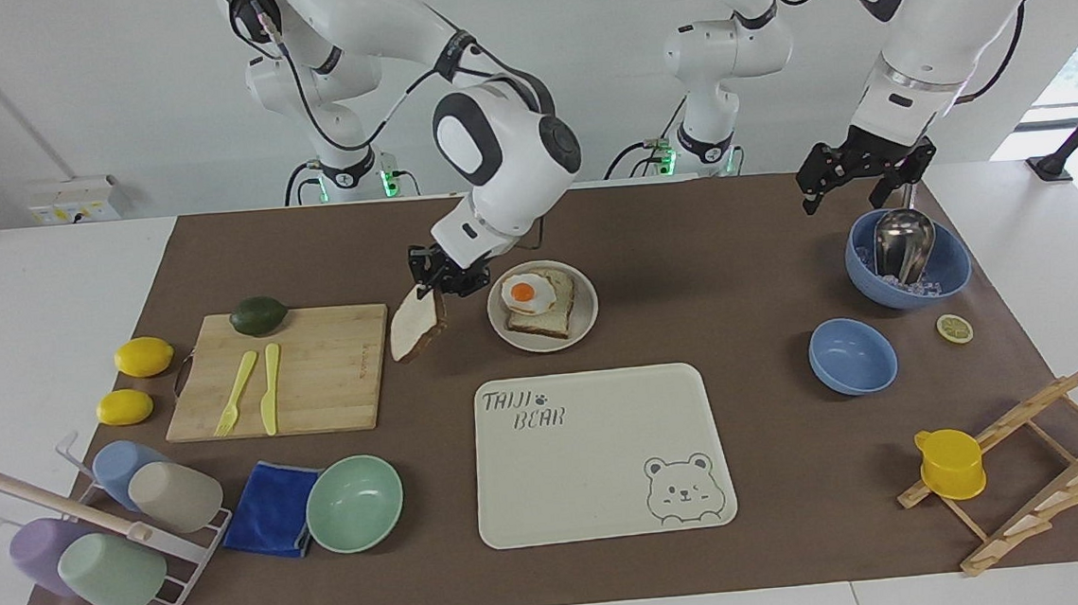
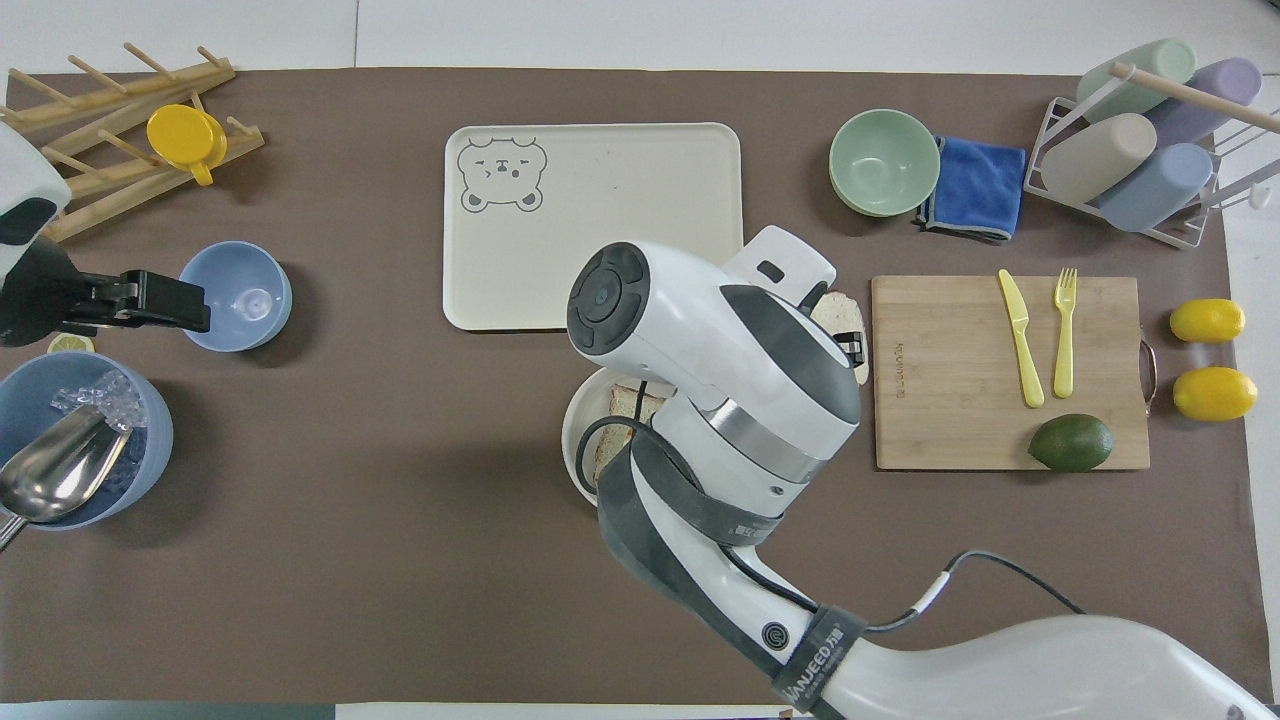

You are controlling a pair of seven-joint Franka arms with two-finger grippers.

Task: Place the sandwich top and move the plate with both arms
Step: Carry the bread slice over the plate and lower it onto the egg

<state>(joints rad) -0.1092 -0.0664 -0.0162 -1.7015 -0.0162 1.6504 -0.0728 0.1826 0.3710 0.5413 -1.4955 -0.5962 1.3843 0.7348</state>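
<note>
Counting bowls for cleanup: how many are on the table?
3: mint-green bowl beside the blue cloth; small blue bowl; large blue bowl holding a metal scoop.

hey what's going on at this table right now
The right gripper is shut on the sandwich top, a plain bread slice that hangs tilted in the air between the cutting board and the plate. The plate holds toast with a fried egg, not yet covered. The left gripper waits open near the small blue bowl, holding nothing.
</note>
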